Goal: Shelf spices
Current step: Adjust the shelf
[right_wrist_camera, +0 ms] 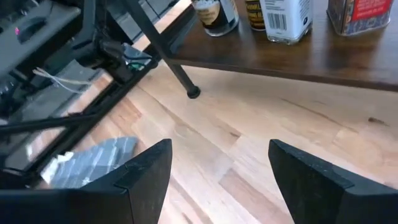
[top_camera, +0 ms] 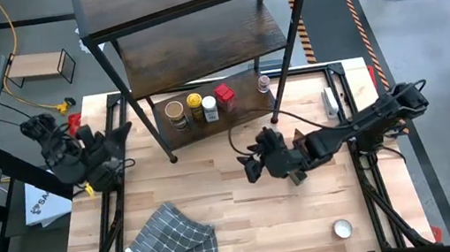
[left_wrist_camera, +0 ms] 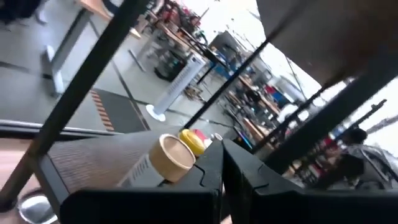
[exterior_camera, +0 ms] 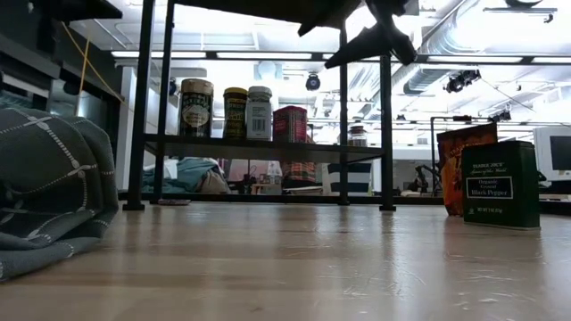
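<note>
High view showed the shelf [top_camera: 196, 50] at the table's far edge, its lowest board carrying a row of spices: a tan-lidded jar [top_camera: 175, 113], a yellow-lidded jar [top_camera: 194, 105], a white-lidded bottle [top_camera: 210, 108], a red tin [top_camera: 224, 96] and a small jar [top_camera: 264, 82] set apart. One silver-topped tin [top_camera: 342, 229] lay alone near the table's front right, well away from the shelf; it was not the dark pepper tin in the low view. It looked light, rigid and smooth-sided, so probably best pinched across its round sides. The right gripper [top_camera: 253, 164] hung over mid-table with jaws wide and empty. The left gripper [top_camera: 123, 134], closed on nothing, waited beside the shelf's left legs.
</note>
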